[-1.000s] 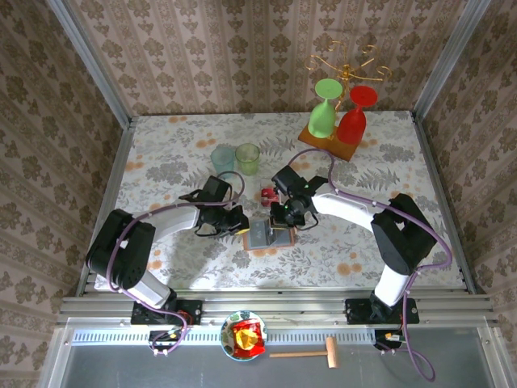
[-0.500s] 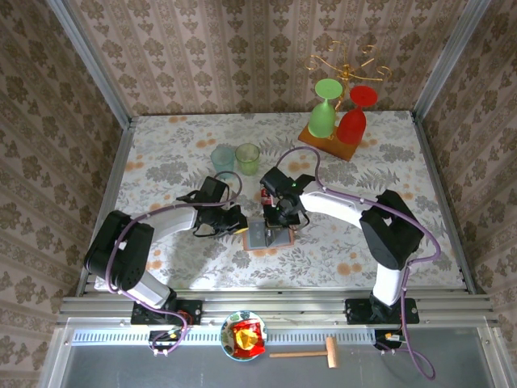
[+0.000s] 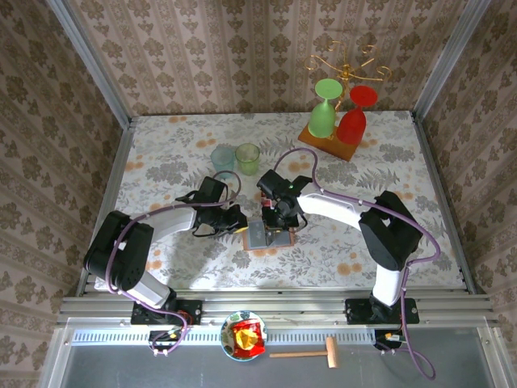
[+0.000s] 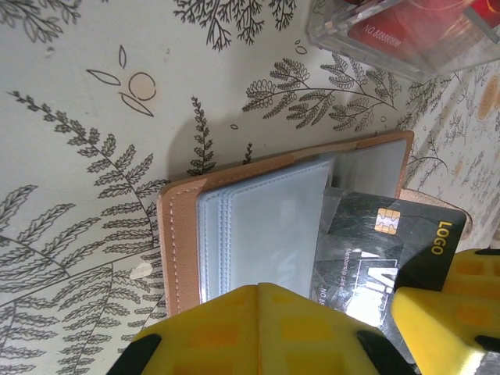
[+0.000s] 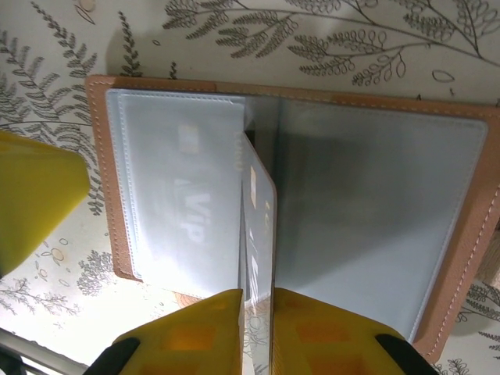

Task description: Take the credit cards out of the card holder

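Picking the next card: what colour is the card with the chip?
Black card, gold chip; clearest in left wrist view.

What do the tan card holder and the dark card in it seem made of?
Tan folding card holder: matte leather or imitation, stitched edge; grey-blue pockets look like shiny translucent plastic. Dark rectangular card: glossy plastic, with gold chip and printed lettering.

right pincer | still over card holder | elbow swung inward

Open card holder flat on the tabletop; right end effector pinching its upright middle leaf.
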You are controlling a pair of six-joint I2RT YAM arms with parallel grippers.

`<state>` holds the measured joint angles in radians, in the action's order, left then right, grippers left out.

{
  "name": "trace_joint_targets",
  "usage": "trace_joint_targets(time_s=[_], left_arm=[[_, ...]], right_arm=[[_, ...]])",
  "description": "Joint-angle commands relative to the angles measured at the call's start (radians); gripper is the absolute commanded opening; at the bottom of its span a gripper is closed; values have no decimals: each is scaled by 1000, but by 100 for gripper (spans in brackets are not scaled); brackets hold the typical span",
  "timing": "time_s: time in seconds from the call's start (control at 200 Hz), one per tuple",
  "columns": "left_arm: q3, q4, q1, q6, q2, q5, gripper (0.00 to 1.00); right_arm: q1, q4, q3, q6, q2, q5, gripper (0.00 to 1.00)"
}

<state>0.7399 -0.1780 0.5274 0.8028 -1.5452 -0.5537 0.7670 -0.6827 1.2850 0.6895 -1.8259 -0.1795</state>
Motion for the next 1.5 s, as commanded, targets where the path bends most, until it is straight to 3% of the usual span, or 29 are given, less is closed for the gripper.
trace_joint_targets(time_s=[0.0, 0.415, 0.575, 0.685, 1.145, 1.495], left_arm=[[-13, 9, -10, -16, 12, -22, 8], [-9, -8, -14, -22, 23, -18, 8], [-5, 9, -16, -30, 42, -23, 8], [3, -4, -22, -40, 58, -8, 8], [6, -62, -61, -65, 117, 6, 9], [-8, -110, -102, -80, 185, 24, 9]], right_arm=[[15, -18, -11, 40, 32, 6, 15], [21, -38, 6, 41, 60, 44, 5], [11, -83, 39, -54, 76, 67, 4], [-4, -118, 75, -196, 70, 28, 2], [-21, -358, 225, -1211, 12, 22, 0], [-147, -599, 556, -1417, -150, 60, 0]])
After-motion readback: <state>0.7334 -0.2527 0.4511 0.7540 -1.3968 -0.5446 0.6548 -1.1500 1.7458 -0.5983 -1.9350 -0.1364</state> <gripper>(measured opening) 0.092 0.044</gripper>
